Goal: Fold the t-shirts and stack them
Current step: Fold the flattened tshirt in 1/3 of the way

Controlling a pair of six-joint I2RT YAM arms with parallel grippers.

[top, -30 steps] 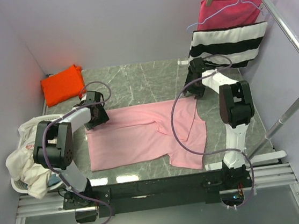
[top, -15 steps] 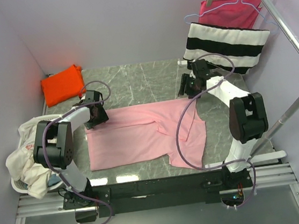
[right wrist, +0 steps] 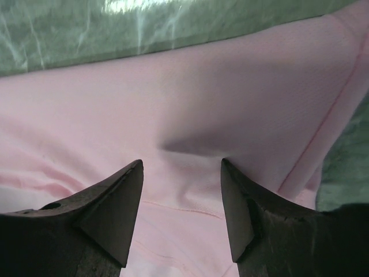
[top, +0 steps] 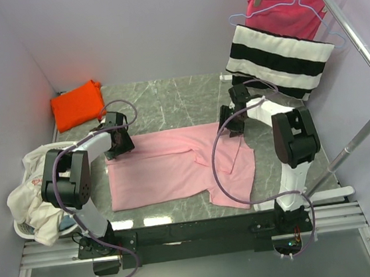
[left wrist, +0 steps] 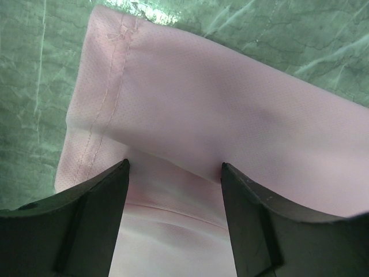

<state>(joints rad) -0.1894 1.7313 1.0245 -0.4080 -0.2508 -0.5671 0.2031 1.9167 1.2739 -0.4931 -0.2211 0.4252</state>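
Top external: pink tee [top: 175,173] lies flat, long axis left–right. Left gripper [top: 115,150] sits at its far-left corner, right gripper [top: 228,127] at its far-right edge. Both jaws wide, straddling cloth, nothing pinched. Orange tee [top: 77,105] lies beyond its far-left corner.

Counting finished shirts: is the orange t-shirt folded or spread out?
Folded: the orange t-shirt lies as a compact, layered bundle, not spread flat.
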